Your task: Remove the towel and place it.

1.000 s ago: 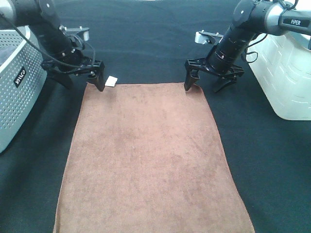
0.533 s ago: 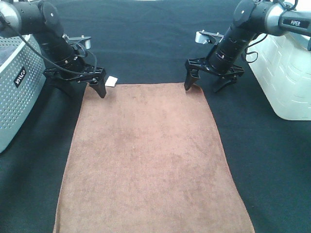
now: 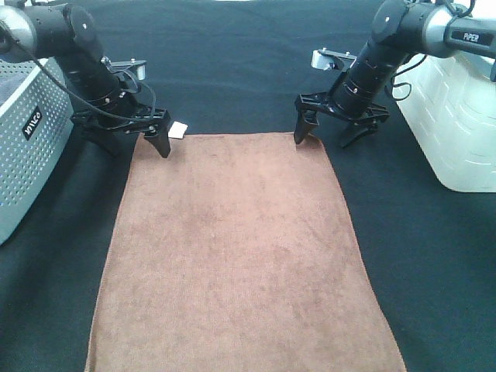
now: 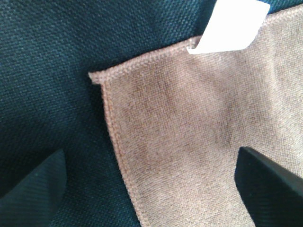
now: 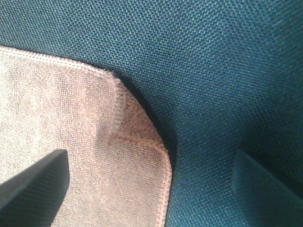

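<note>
The brown towel (image 3: 232, 248) lies spread flat on the black table cloth, with its small white tag (image 3: 179, 129) at the far left corner. My left gripper (image 3: 133, 140) stands open astride that corner: one finger over the towel, the other over the cloth. The left wrist view shows the hemmed towel corner (image 4: 180, 123), the tag (image 4: 232, 26) and both fingertips (image 4: 270, 189) wide apart. My right gripper (image 3: 326, 136) is open over the far right corner. In the right wrist view that corner (image 5: 135, 125) is slightly folded over, between the spread fingertips (image 5: 33, 189).
A grey perforated basket (image 3: 27, 136) stands at the left edge beside the left arm. A white plastic bin (image 3: 457, 116) stands at the right, behind the right arm. The black cloth (image 3: 232, 62) covers the table all round the towel.
My left gripper has shifted a little to the right and lower onto the towel's far left corner. The right gripper has barely moved. The towel lies as before.
</note>
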